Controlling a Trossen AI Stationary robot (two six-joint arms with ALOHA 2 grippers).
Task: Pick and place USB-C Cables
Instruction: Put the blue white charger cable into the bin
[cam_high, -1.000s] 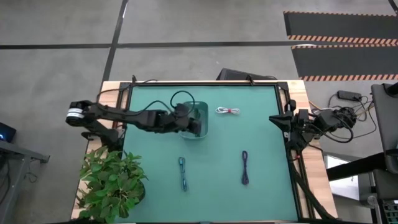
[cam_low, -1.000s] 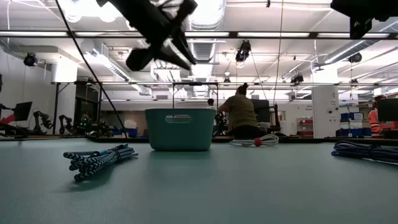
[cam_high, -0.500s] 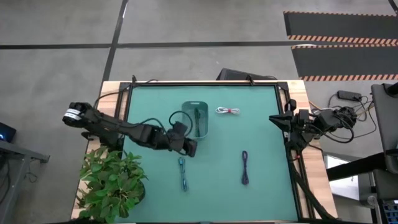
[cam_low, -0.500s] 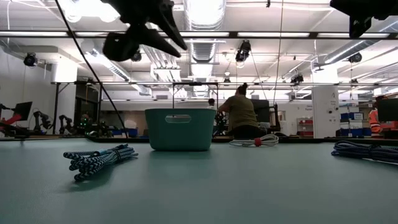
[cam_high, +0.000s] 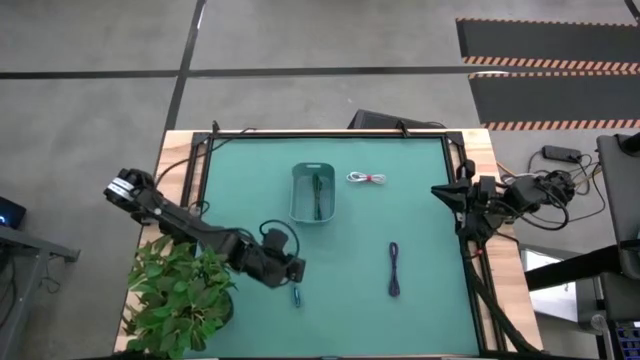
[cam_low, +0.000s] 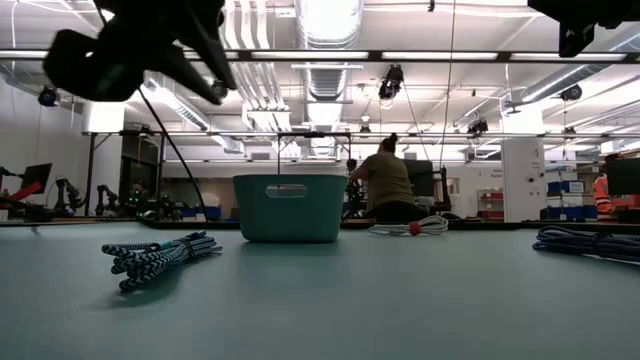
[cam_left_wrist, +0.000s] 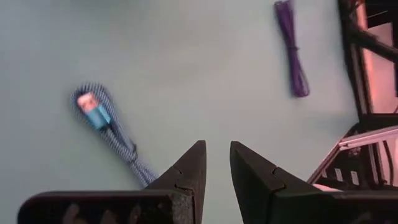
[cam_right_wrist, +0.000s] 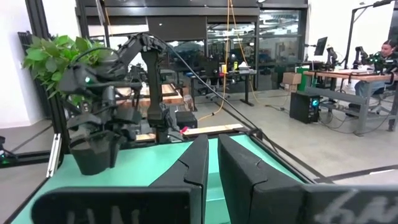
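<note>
Bench (cam_high: 240, 160): a green top that carries everything; a potted plant (cam_high: 180, 295) stands at its seven o'clock corner.
Left arm: reaches from the nine o'clock edge toward six o'clock, ending over the blue cable.
Right arm: parked at the three o'clock edge, raised off the surface, waiting.
Basket (cam_high: 312, 194): teal, just toward twelve o'clock of the bench centre; the dark green cable (cam_high: 317, 193) lies inside it, so one of four looks placed.
Left gripper (cam_left_wrist: 214, 163): hovers above the blue cable, fingers a narrow gap apart and holding nothing.
Right gripper (cam_right_wrist: 212, 159): fingers closed together, empty.
Purple cable (cam_high: 394, 269): flat on the bench at about four o'clock, well apart from the basket.
Blue cable (cam_high: 296, 294): flat near six o'clock, its upper part hidden under the left gripper in the overhead view; the left wrist view shows its blue plug end lying beside the fingertips, not between them.
White cable (cam_high: 366, 178): with a red tie, at one o'clock, near the basket's right side.
Step in hand: judged to be the approach to the second pick, the blue cable.
Next move: the left fingers likely need to spread wider, centre over the bundle, and descend until they straddle it before closing; then lift and carry toward twelve o'clock to the basket.
Risk: a thin, loose bundle may slip out or be only partly caught.
</note>
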